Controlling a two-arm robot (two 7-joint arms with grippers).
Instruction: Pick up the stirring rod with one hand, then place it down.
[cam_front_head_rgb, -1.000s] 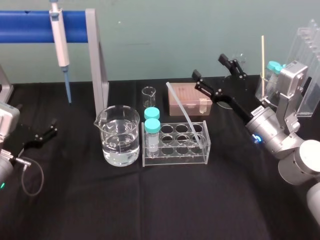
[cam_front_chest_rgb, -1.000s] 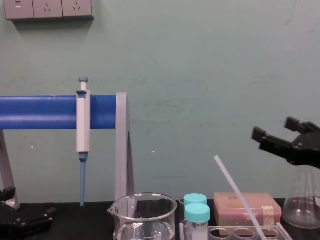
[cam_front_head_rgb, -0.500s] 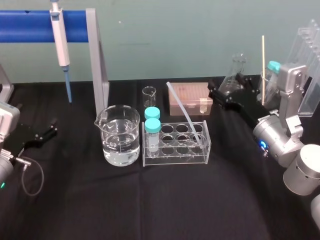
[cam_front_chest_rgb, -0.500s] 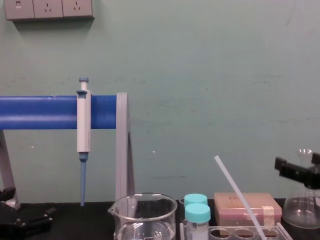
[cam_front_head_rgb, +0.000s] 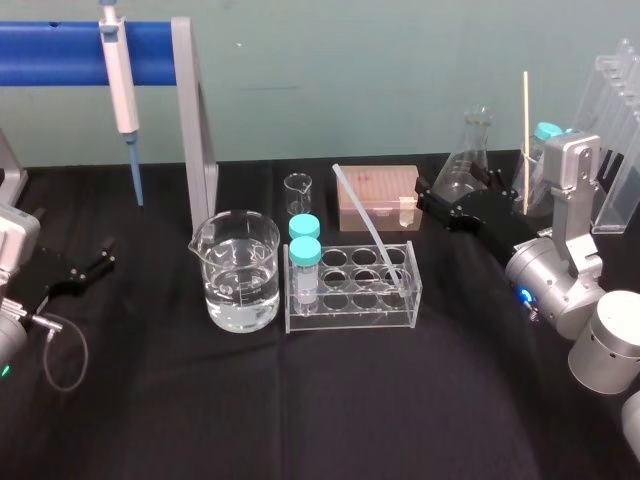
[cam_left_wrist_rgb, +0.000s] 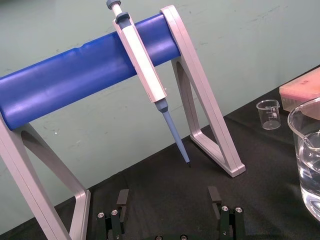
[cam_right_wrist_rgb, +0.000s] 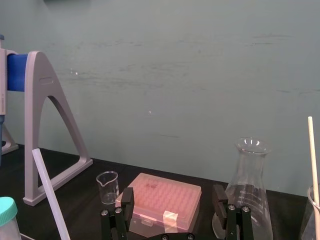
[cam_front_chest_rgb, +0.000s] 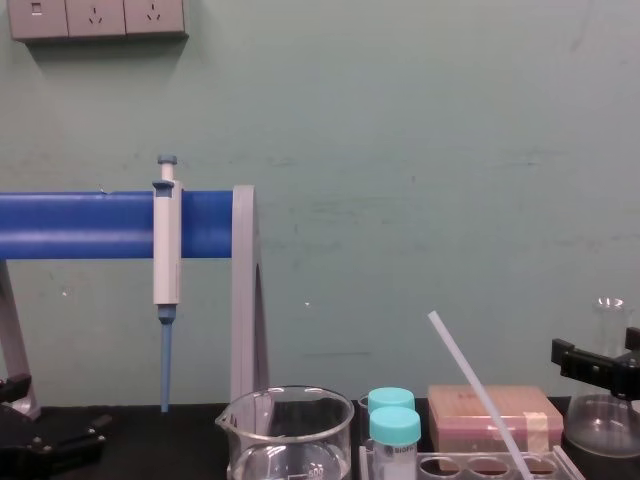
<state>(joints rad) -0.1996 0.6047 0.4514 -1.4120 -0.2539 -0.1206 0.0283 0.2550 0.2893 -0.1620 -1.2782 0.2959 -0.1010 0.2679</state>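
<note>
The left gripper (cam_front_head_rgb: 100, 258) rests far left on the table (cam_front_head_rgb: 300, 400), 2 fingers apart, empty. Right of the beaker (cam_front_head_rgb: 238, 270), the stirring rod (cam_front_head_rgb: 366, 222) leans tilted in the tube rack (cam_front_head_rgb: 350, 300), not picked up yet. The right gripper (cam_front_head_rgb: 430, 198) sits near its right, fingers apart, empty. I think it must reach left, pinch the rod's upper part, and lift.

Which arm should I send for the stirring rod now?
Right. The right gripper, open, is by the pink box, close to the rod leaning in the rack; the left gripper sits far off, beyond the beaker.
</note>
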